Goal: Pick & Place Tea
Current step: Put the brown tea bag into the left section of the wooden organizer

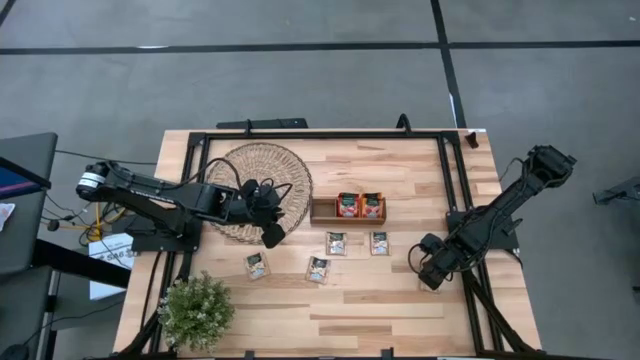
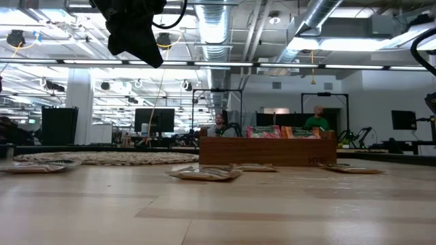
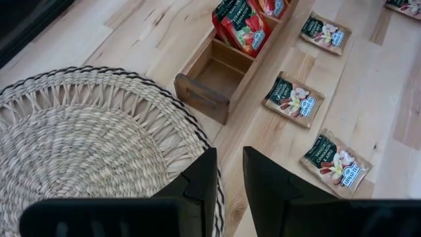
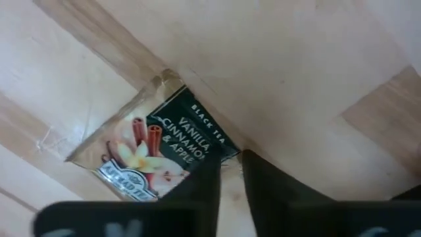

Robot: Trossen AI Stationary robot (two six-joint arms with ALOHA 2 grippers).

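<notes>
While two red sachets stand in the tray, four pale ones lie loose on the table. Right gripper pinches a fifth sachet at table level. Left gripper, nearly closed and empty, hovers beside the mat.

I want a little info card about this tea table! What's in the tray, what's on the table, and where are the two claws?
Tray: wooden tray holds two red tea sachets; its end compartment is empty.
Table: four pale tea sachets lie flat beside the tray.
Left claw: above the edge of the woven mat, carrying nothing.
Right claw: down at a fifth pale sachet, labelled vanilla, cinnamon and apple.
Corner: potted plant.
</notes>
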